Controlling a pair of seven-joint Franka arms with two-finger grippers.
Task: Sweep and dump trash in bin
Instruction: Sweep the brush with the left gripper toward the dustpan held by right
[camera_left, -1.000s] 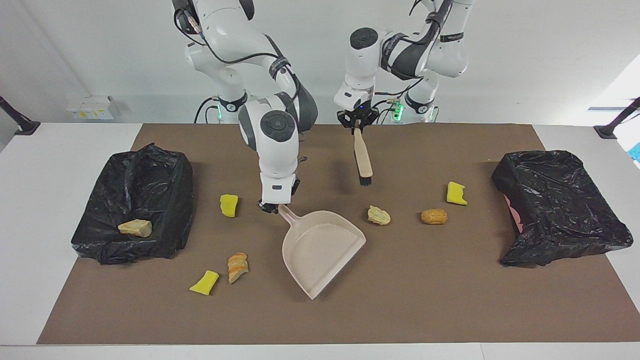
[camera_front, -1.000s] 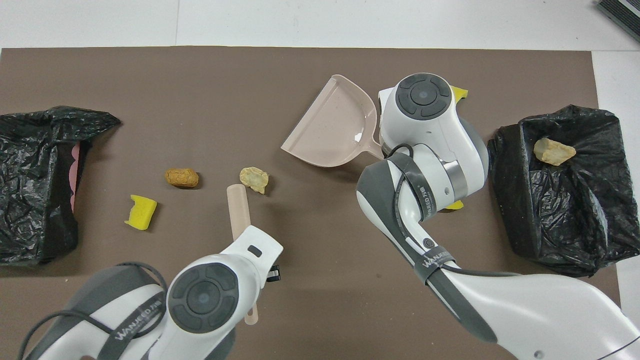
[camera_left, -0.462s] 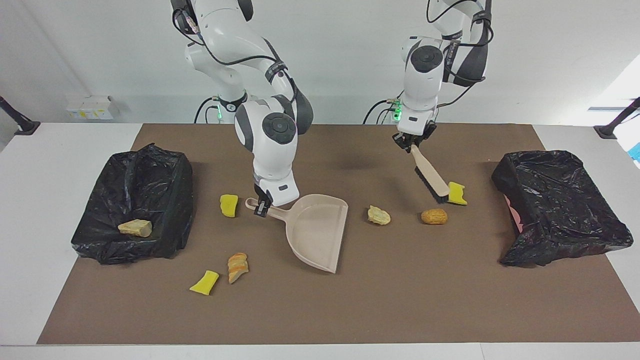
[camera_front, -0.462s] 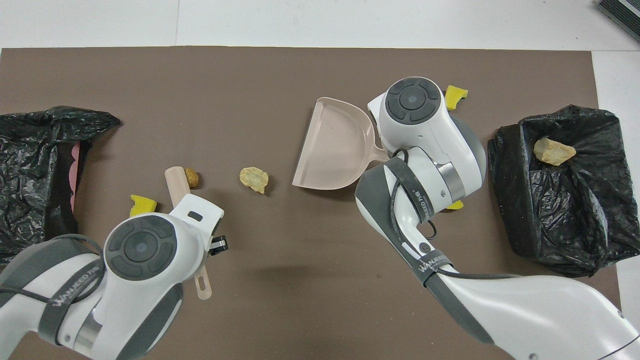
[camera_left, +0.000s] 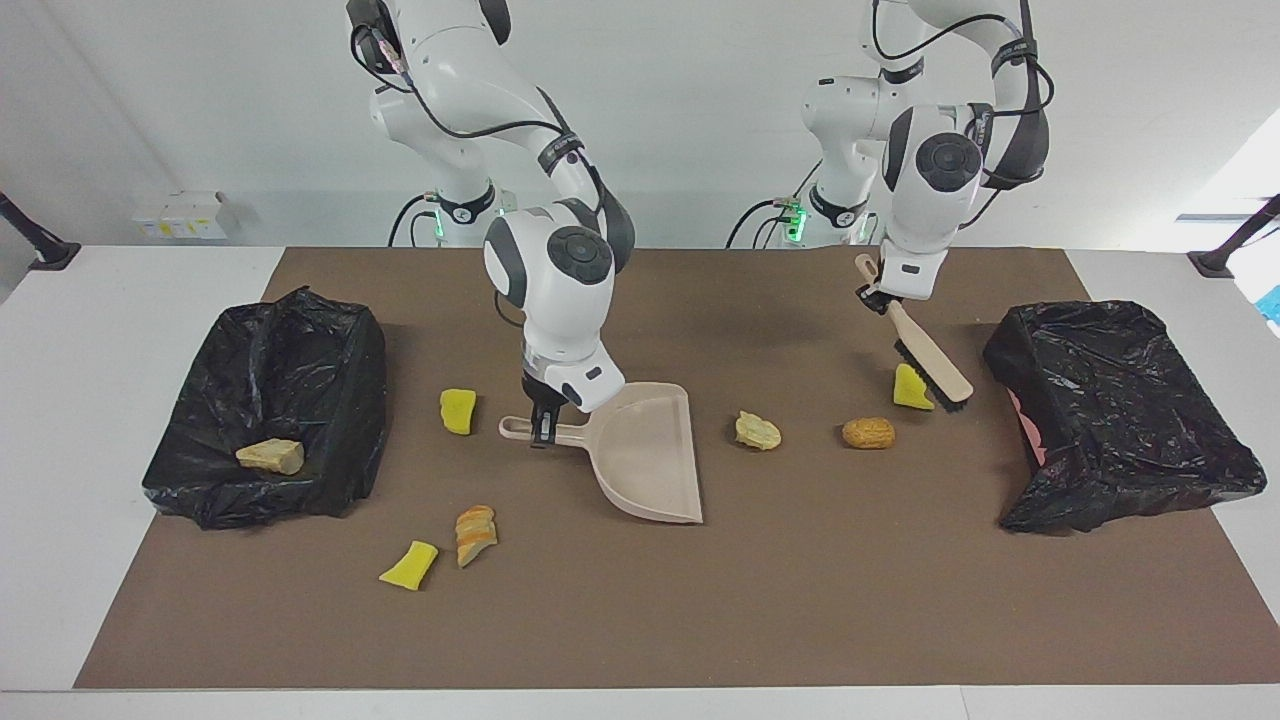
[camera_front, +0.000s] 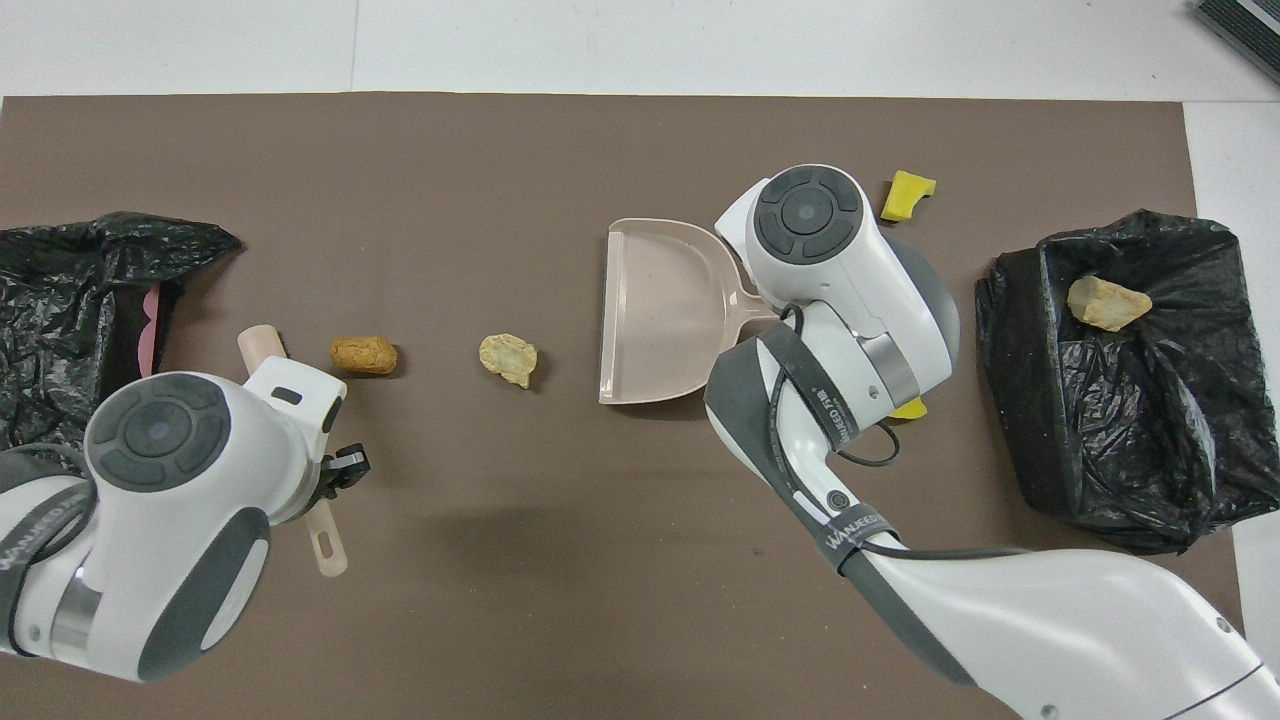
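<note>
My right gripper (camera_left: 543, 428) is shut on the handle of the beige dustpan (camera_left: 650, 455), which is held up above the brown mat with its mouth toward the left arm's end of the table. My left gripper (camera_left: 877, 293) is shut on the handle of a wooden brush (camera_left: 935, 370). The bristles stand beside a yellow piece (camera_left: 908, 388) of trash. A brown lump (camera_left: 867, 433) and a pale lump (camera_left: 757, 431) lie between that piece and the dustpan mouth. In the overhead view the dustpan (camera_front: 655, 310) and both lumps (camera_front: 363, 354) show, while the wrists hide both grips.
Black-bagged bins stand at each end of the mat: one (camera_left: 1120, 400) at the left arm's end, one (camera_left: 290, 370) at the right arm's end holding a tan lump (camera_left: 270, 456). Near the right arm's end lie two more yellow pieces (camera_left: 458, 411) (camera_left: 408, 565) and a bread slice (camera_left: 475, 533).
The left arm swung the brush from the table's middle toward its own end, as far as the yellow piece. The right gripper turned the dustpan so that its mouth faces the lumps.
</note>
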